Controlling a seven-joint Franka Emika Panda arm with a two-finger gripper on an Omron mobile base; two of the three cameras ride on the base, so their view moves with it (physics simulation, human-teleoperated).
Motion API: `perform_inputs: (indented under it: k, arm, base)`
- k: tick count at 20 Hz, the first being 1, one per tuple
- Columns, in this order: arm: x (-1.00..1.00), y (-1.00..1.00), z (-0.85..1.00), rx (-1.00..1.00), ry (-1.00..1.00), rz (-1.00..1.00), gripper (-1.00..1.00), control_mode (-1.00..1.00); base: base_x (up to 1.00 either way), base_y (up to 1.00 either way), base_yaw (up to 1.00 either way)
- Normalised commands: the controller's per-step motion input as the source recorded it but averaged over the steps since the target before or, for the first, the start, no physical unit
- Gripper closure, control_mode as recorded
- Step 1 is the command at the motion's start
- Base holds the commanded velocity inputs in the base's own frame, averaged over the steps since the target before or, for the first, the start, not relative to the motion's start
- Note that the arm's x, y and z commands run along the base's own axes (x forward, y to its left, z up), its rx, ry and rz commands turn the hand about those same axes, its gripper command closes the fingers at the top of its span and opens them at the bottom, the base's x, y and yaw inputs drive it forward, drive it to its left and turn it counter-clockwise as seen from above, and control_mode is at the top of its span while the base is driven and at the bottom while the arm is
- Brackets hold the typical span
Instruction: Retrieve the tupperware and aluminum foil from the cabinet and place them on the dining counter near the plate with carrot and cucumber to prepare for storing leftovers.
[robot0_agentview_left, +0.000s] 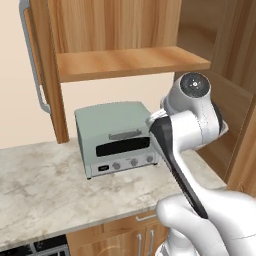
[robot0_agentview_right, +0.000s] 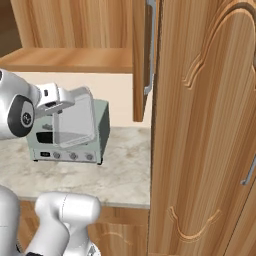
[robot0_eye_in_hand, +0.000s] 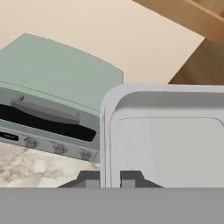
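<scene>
The tupperware (robot0_agentview_right: 75, 119) is held upright on edge, long axis vertical, in front of the mint-green toaster oven (robot0_agentview_left: 116, 137), clear of the marbled table (robot0_agentview_left: 45, 185). The hand (robot0_eye_in_hand: 110, 178) is closed on its left rim. The open cabinet (robot0_agentview_left: 130, 60) is seen above, its shelf bare. The container is rendered translucent pale grey, shallow, with a flared rim.
</scene>
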Motion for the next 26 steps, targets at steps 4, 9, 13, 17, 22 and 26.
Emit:
perform_inputs:
  k: [4, 9, 13, 17, 22, 26]
  arm:
    - [0.0, 0.0, 0.0, 0.0, 0.0, 0.0, 1.0, 1.0]
    - [0.0, 0.0, 0.0, 0.0, 0.0, 0.0, 1.0, 1.0]
    - [0.0, 0.0, 0.0, 0.0, 0.0, 0.0, 1.0, 1.0]
    - [0.0, 0.0, 0.0, 0.0, 0.0, 0.0, 1.0, 1.0]
    - [0.0, 0.0, 0.0, 0.0, 0.0, 0.0, 1.0, 1.0]
    - [0.0, 0.0, 0.0, 0.0, 0.0, 0.0, 1.0, 1.0]
  base:
    - [-0.86, 0.47, 0.0]
    - [-0.87, 0.65, -0.07]
    - [-0.53, 0.08, -0.69]
    - [0.0, -0.07, -0.89]
    - [0.0, -0.01, -0.93]
    - [0.0, 0.0, -0.93]
